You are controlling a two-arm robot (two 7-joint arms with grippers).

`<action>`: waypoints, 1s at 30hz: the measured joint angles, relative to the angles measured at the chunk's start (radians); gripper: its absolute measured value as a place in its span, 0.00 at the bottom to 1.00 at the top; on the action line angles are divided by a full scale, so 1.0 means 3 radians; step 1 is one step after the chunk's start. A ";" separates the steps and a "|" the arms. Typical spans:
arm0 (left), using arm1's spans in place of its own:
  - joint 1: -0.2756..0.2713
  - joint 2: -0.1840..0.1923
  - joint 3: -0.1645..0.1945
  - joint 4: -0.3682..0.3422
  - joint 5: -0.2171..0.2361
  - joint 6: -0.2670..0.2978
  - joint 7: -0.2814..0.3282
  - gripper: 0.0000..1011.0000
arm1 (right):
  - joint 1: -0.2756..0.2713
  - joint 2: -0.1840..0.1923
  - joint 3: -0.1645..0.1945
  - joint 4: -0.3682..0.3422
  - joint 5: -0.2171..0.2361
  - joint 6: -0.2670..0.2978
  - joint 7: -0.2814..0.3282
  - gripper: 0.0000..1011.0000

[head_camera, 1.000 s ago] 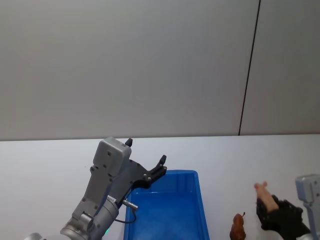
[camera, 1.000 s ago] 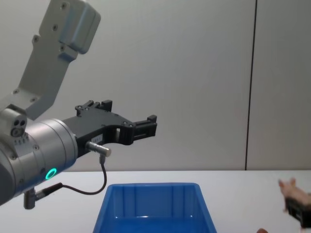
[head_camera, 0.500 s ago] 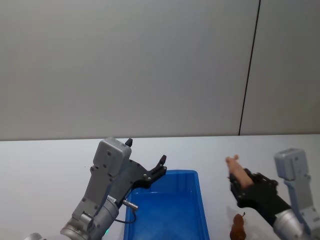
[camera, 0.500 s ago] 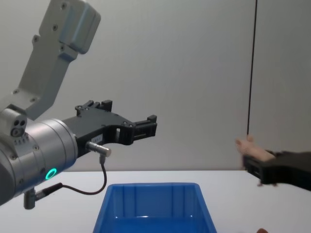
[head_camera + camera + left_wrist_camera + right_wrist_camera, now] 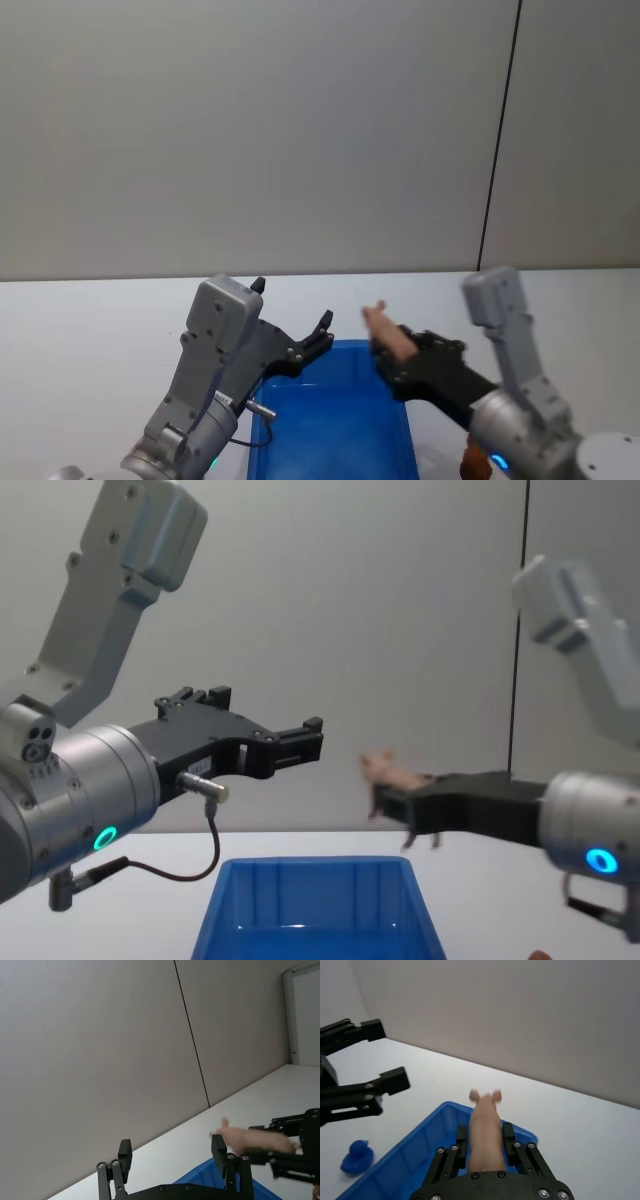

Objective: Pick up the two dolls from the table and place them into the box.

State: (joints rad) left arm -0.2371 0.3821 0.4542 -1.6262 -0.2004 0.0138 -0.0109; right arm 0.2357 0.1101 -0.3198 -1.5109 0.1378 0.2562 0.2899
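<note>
Hovering above the blue box (image 5: 330,440) in the head view, the right gripper (image 5: 392,352) clamps the pink doll (image 5: 383,328); the brown doll (image 5: 467,462) waits on the table (image 5: 100,320). Left wrist view: the left gripper (image 5: 171,1142) hangs spread and empty. Right wrist view: nothing visible inside the box, so both placements likely remain.

No text, brand, number or sign can be read on the box (image 5: 340,440), pink doll (image 5: 484,1110), left tool (image 5: 171,1146), right tool (image 5: 485,1136) or tabletop (image 5: 80,340).
</note>
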 joint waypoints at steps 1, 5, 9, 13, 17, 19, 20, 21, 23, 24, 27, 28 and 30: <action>0.0000 0.0000 0.0000 0.0000 0.0000 0.0000 0.0000 0.99 | 0.0023 -0.0021 -0.0012 0.0029 0.0000 0.0020 0.0023 0.40; 0.0000 0.0000 0.0000 0.0000 0.0000 0.0000 0.0000 0.99 | 0.0114 -0.0111 -0.0069 0.0167 0.0000 0.0085 0.0112 0.51; 0.0000 0.0000 0.0000 0.0000 0.0000 0.0000 0.0000 0.99 | 0.0154 -0.0151 -0.0095 0.0232 0.0000 0.0116 0.0149 0.66; 0.0000 0.0000 0.0000 0.0000 0.0000 0.0000 0.0000 0.99 | 0.0184 -0.0181 -0.0118 0.0289 -0.0002 0.0140 0.0173 0.77; 0.0000 0.0000 0.0000 0.0000 0.0000 0.0000 0.0000 0.99 | 0.0190 -0.0187 -0.0125 0.0308 -0.0004 0.0147 0.0175 0.89; 0.0000 0.0000 0.0000 0.0000 0.0000 0.0000 0.0000 0.99 | 0.0185 -0.0182 -0.0125 0.0306 -0.0004 0.0147 0.0168 0.92; 0.0000 0.0000 0.0000 0.0000 0.0000 0.0000 0.0000 0.99 | 0.0178 -0.0177 -0.0124 0.0299 -0.0004 0.0146 0.0161 0.94; 0.0000 0.0000 0.0000 0.0000 0.0000 0.0000 0.0000 0.99 | 0.0163 -0.0165 -0.0121 0.0281 -0.0004 0.0141 0.0145 0.97; 0.0000 0.0000 0.0000 0.0000 0.0000 0.0000 0.0000 0.99 | 0.0140 -0.0146 -0.0113 0.0252 -0.0004 0.0135 0.0125 0.99; 0.0000 0.0000 0.0000 0.0000 0.0000 0.0000 0.0000 0.99 | 0.0114 -0.0126 -0.0104 0.0222 -0.0004 0.0126 0.0096 0.99; 0.0000 0.0000 0.0000 0.0000 0.0000 0.0000 0.0000 0.99 | 0.0047 -0.0074 -0.0080 0.0140 0.0009 0.0107 0.0036 0.99; 0.0000 0.0000 0.0000 0.0000 0.0000 0.0000 0.0000 0.99 | 0.0029 -0.0061 -0.0074 0.0118 0.0012 0.0104 0.0026 0.99; 0.0000 0.0000 0.0000 0.0000 0.0000 0.0000 0.0000 0.99 | -0.0012 -0.0031 -0.0062 0.0072 0.0026 0.0094 -0.0008 0.99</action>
State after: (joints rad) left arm -0.2371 0.3821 0.4542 -1.6262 -0.2004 0.0139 -0.0109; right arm 0.2322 0.1007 -0.3385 -1.4894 0.1455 0.2845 0.2874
